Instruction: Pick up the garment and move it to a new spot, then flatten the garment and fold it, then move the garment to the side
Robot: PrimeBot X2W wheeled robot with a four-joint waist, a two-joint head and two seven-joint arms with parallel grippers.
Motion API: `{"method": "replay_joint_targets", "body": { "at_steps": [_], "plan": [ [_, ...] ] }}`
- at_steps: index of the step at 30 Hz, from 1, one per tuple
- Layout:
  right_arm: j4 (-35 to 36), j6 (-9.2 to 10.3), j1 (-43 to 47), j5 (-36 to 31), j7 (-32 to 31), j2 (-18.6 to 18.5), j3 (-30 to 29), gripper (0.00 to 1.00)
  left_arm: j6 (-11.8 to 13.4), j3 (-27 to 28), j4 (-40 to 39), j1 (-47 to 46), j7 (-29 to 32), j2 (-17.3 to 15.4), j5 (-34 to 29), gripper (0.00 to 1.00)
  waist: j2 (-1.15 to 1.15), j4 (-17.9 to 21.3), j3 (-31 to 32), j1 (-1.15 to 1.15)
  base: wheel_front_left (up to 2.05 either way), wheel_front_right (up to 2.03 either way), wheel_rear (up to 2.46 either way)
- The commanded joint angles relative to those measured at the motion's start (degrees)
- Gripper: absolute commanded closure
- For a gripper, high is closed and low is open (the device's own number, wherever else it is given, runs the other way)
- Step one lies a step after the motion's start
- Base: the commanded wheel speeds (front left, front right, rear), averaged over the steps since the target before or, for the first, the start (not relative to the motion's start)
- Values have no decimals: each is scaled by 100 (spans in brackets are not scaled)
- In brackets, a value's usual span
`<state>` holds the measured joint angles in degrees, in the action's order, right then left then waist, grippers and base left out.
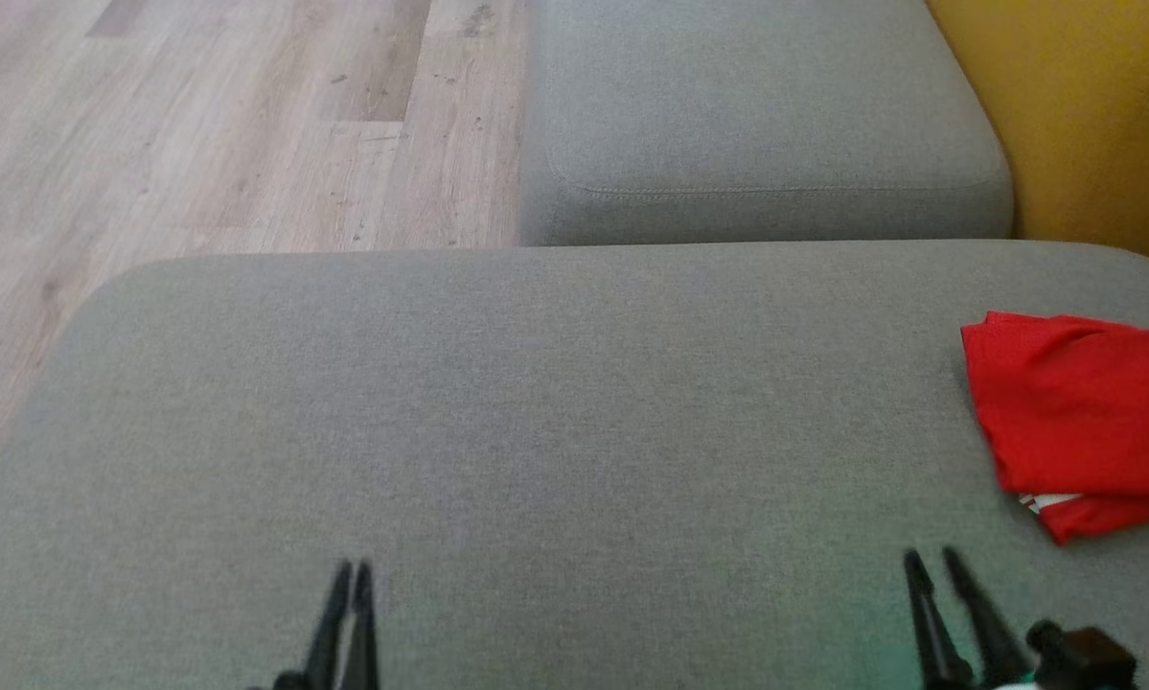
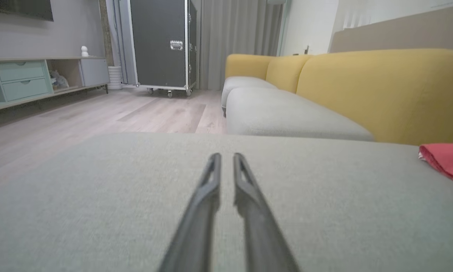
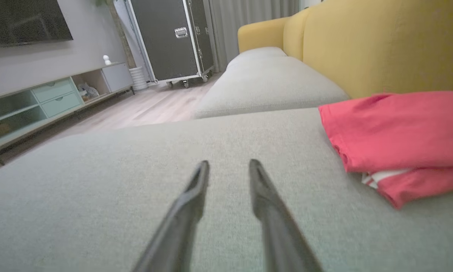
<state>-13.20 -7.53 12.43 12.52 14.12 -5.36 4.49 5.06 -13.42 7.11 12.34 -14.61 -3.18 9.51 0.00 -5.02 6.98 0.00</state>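
Note:
The garment (image 1: 1082, 422) is red and lies folded, with a white-striped edge at its bottom, at the right edge of the grey seat cushion (image 1: 536, 402). It also appears at the right in the left wrist view (image 2: 447, 160) and large at the right in the right wrist view (image 3: 396, 132). My right gripper (image 1: 929, 554) (image 3: 229, 163) hovers low over the cushion just left of and nearer than the garment, open, with nothing between its fingers. My left gripper (image 1: 354, 567) (image 2: 226, 155) is far to the left above bare cushion, its fingers only a narrow gap apart and empty.
A second grey cushion (image 1: 756, 115) lies beyond, with the yellow backrest (image 1: 1082, 105) to the right. Wood floor (image 1: 200, 125) runs along the left. Farther off stand a black wheeled case (image 2: 162, 41) and a low shelf unit (image 2: 22, 79).

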Motion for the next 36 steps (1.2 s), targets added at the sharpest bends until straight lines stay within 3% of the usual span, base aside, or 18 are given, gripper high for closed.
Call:
{"method": "replay_joint_targets", "body": {
  "at_steps": [1,36],
  "plan": [
    [-37,0,8,6,-1,0,5,100,-1,-2,34,11,0,0,5,100,0,0,-1,0,0,0,0],
    [-172,1,-457,2157,-529,46,-247,100,-335,367,336,-437,433,-111,2352,100,0,134,-192,0,0,0,0]
  ]
}}
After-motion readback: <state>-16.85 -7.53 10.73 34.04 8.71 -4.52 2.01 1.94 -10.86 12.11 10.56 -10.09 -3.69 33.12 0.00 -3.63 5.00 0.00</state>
